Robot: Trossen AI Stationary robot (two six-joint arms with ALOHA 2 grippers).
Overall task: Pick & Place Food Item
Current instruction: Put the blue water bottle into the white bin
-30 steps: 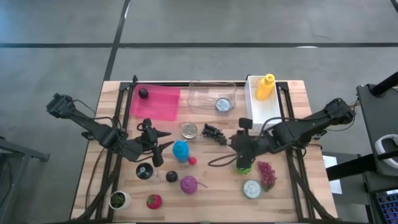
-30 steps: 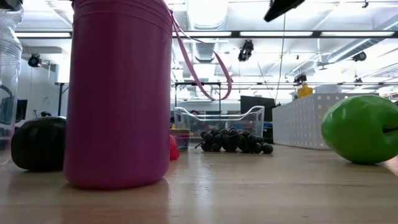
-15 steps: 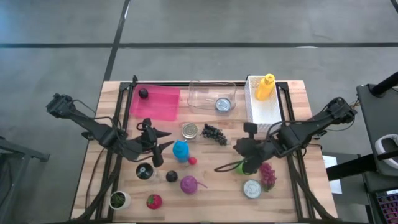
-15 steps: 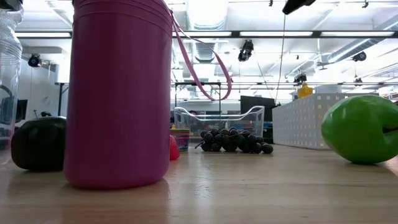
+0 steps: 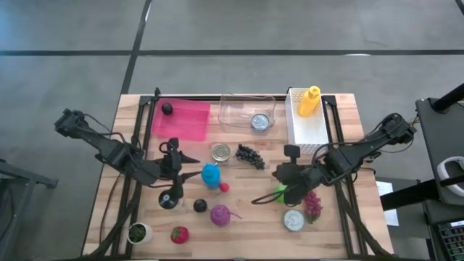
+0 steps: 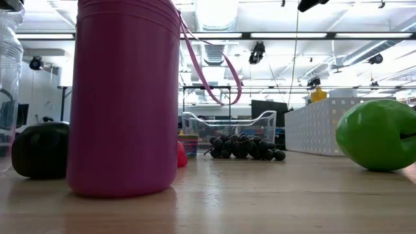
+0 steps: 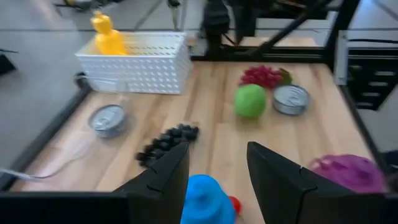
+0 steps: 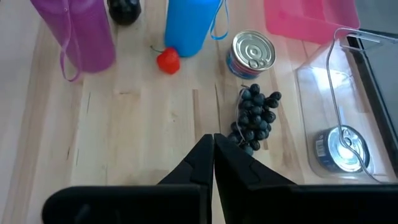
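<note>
High view: the right gripper [image 5: 255, 199] is closed and empty, hovering over the tabletop [image 5: 239, 181] near its centre. The green apple [image 5: 283, 194] lies well below the right arm, behind the fingertips toward the wrist. The left gripper [image 5: 190, 164] hangs part open and empty, beside the blue bottle [image 5: 210, 175], well apart from the apple.

Low view: the apple [image 6: 377, 135] rests on the tabletop, clear of any gripper. The pink cup [image 6: 127, 97] stands close to the camera.

Left wrist view: the apple [image 7: 250, 101] sits beyond the open fingers, beside a tin can [image 7: 291, 99].

Right wrist view: the closed fingers point toward the dark grapes [image 8: 254, 118]; the apple is not visible here.

Assessment: the right arm is nearer. If the apple is the target, it must draw back and reopen.
</note>
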